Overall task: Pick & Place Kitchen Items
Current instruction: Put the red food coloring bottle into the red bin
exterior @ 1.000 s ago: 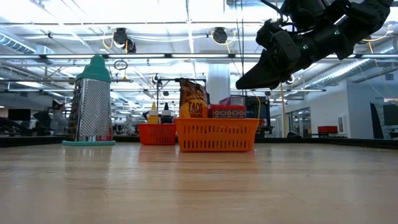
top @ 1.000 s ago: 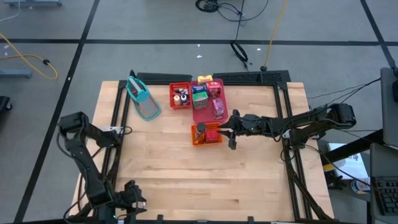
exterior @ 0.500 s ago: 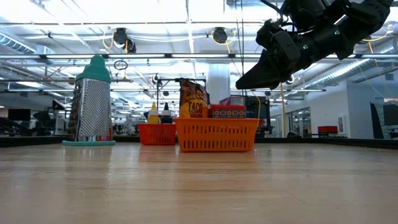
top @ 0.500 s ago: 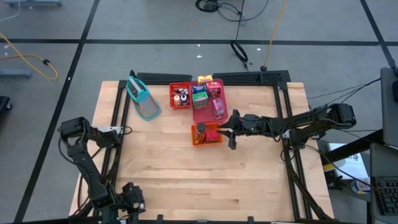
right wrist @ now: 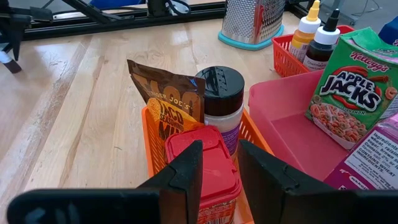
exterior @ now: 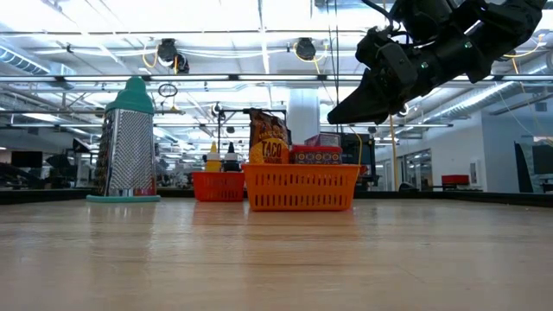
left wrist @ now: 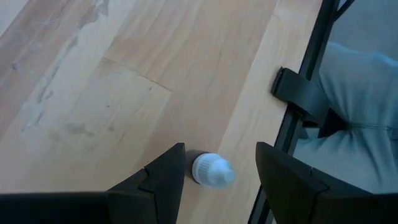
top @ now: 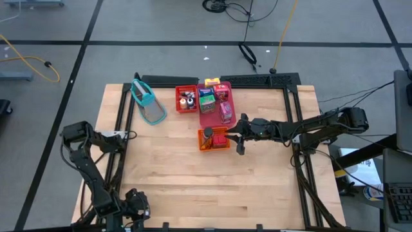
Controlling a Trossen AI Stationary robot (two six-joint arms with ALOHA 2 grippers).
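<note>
My left gripper is open at the table's near-left corner. Its fingers stand on either side of a tiny dark bottle with a white cap, which stands upright on the wood. My right gripper is open and hangs above the right end of the orange tray, well clear of it in the low view. The tray holds a taco seasoning packet, a black-lidded jar and a red lidded box; this box lies below the finger gap.
A pink tray with an Apple Jacks box and a red tray with small bottles stand beyond the orange tray. A teal-topped grater stands at far left. A black frame edges the table; bare wood spans the near half.
My left arm has shifted a little at the table's near-left corner, its gripper staying by the near edge. My right arm and the trays have kept still.
</note>
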